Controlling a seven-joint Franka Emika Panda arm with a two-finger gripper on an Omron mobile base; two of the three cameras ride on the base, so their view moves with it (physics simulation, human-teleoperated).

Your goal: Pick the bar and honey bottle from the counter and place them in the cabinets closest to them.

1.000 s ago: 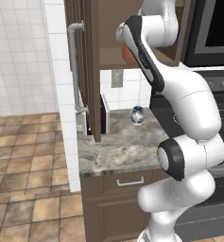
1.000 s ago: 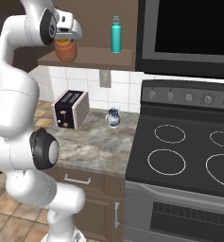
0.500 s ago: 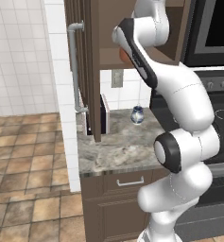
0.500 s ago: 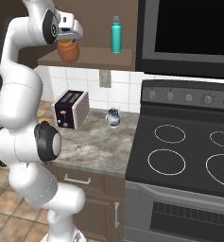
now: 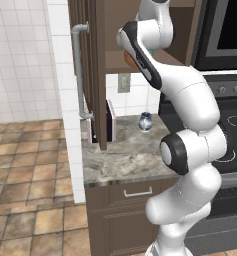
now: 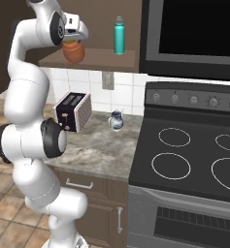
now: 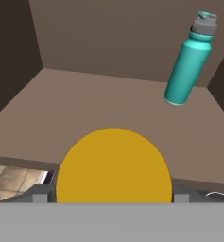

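One item nearly stowed: honey bottle (image 6: 73, 52) in the air at the front edge of the cabinet shelf (image 6: 99, 59), left of teal bottle (image 6: 119, 36), hand (image 6: 73, 38) gripping it. Release pending; bar unseen.

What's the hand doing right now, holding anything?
Hand: closed on the honey bottle, at the front edge of the cabinet shelf.
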